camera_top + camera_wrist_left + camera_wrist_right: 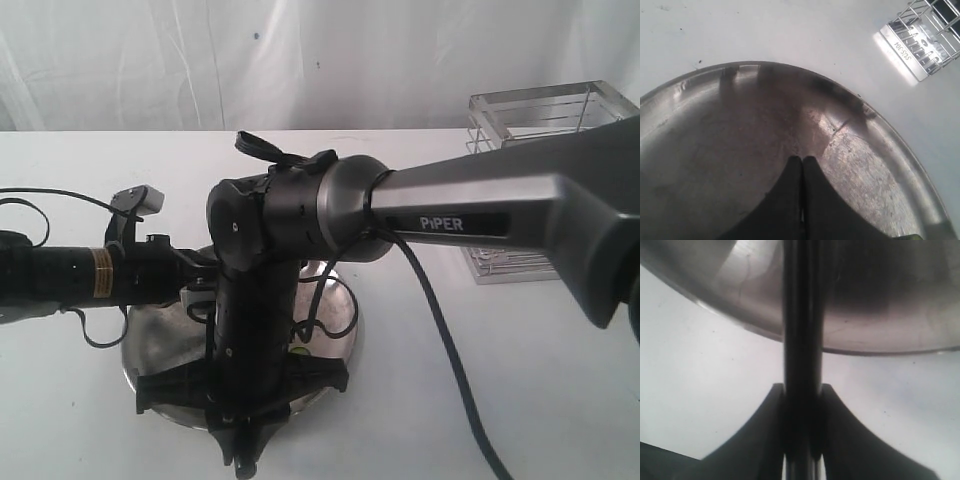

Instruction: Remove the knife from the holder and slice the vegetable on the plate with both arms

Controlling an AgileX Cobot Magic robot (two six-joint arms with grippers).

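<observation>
Knife (801,315) is sitting clamped in the right gripper (802,390), crossing the plate (880,300) at its near rim. Left gripper (802,160) is hovering closed above.

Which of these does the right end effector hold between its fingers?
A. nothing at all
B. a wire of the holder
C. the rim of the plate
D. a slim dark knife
D: in the right wrist view the right end effector is clamped on the knife, whose dark length runs out over the plate.
</observation>
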